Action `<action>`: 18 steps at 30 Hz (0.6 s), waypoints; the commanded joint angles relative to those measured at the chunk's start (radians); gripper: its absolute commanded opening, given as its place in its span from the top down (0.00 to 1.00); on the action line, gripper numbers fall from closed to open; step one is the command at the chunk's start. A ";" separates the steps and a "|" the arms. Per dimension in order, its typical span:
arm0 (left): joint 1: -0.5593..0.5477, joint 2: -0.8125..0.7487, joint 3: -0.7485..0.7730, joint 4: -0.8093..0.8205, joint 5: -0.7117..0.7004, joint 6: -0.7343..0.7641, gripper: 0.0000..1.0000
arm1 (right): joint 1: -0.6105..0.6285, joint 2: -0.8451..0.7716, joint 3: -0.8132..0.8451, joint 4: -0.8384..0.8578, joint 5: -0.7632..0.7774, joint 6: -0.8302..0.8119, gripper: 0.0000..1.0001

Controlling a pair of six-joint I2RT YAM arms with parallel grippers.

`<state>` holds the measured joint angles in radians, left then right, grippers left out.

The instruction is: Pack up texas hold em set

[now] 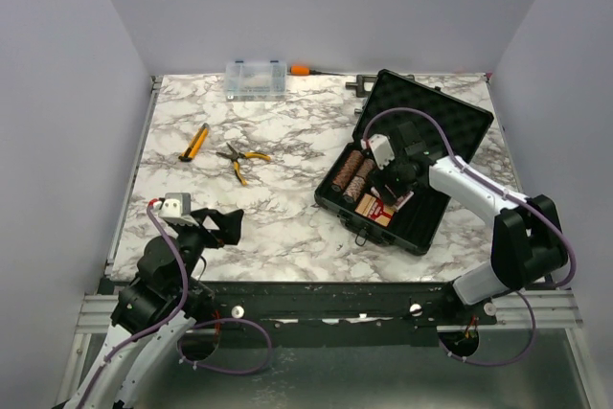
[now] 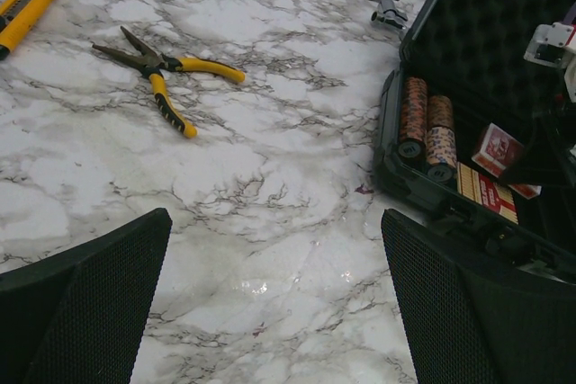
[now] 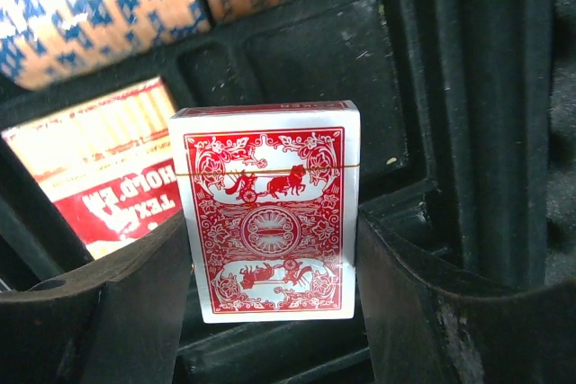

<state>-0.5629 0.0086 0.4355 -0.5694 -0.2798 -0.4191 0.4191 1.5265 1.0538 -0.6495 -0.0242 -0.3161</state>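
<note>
The black hard case with foam lining (image 1: 436, 122) lies open by the right edge of the marble surface (image 1: 287, 227). Its lid stands up toward the far right corner. Two brown-red poker chip rolls (image 1: 352, 177) lie side by side at the left end of the case. The right end effector (image 3: 270, 263) is over the case and pinches a red-backed card deck (image 3: 267, 186) by its long sides. The left end effector (image 2: 274, 312) is spread wide with nothing in it, near the near left corner. Yellow-handled pliers (image 1: 239, 158) lie toward the far left corner.
</note>
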 commanded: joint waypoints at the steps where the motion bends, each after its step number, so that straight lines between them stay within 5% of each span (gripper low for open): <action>1: 0.005 -0.076 -0.008 0.037 0.050 0.029 0.02 | 0.003 -0.061 -0.060 0.115 -0.060 -0.182 0.98; 18: 0.005 -0.091 -0.012 0.039 0.048 0.028 0.02 | -0.013 0.079 0.004 0.229 0.019 -0.317 0.99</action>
<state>-0.5629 0.0086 0.4351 -0.5468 -0.2459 -0.4023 0.4110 1.5669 1.0351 -0.4782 -0.0364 -0.6090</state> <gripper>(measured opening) 0.985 0.668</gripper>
